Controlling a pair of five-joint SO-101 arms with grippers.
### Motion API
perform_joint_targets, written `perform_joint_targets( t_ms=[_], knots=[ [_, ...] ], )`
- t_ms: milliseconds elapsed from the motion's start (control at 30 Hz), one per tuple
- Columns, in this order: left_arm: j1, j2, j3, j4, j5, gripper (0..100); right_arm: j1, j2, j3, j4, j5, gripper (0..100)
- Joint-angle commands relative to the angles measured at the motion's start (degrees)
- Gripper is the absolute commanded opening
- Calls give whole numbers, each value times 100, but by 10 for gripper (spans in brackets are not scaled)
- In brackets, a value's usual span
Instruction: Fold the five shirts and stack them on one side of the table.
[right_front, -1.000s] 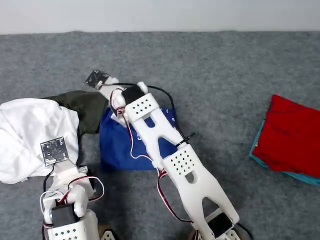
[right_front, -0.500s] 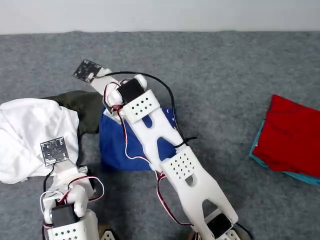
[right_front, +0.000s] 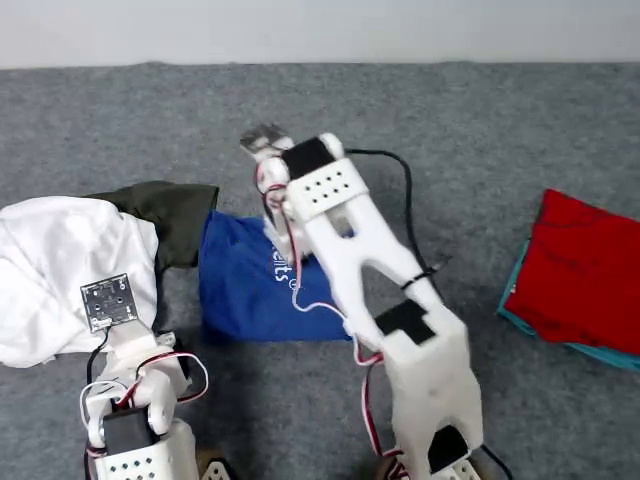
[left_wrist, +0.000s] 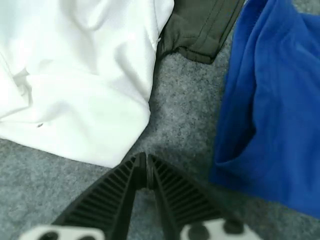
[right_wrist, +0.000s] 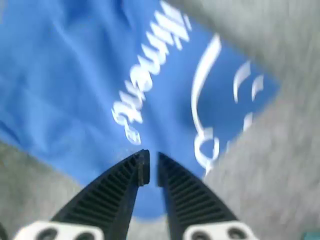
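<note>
The left end effector (left_wrist: 148, 172) is empty, fingers pressed together, over bare bench (left_wrist: 185, 115) between the white shirt (left_wrist: 75, 75) and the blue shirt (left_wrist: 270, 100). The right end effector (right_wrist: 150, 169) is all but closed, holding nothing, above the blue shirt's print. The green shirt (right_front: 175, 215) lies partly under the white shirt. Well apart, the red shirt (right_front: 585, 265) lies folded on the teal shirt (right_front: 510, 300).

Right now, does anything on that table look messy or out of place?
Yes: the white shirt lies crumpled at the table's left, partly covering a dark green shirt. The red shirt at the right sits neatly folded on a teal shirt.
</note>
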Motion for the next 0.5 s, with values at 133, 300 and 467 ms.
perform_joint_targets(
  t_ms=[133, 300, 467],
  knots=[
    [44, -62, -48, 26, 53, 14, 4, -629, 1204, 215, -202, 270],
    [44, -62, -48, 26, 53, 14, -31, -171, 1196, 110, -220, 272],
    [44, -62, -48, 26, 53, 14, -31, 637, 1196, -215, -387, 270]
  ],
)
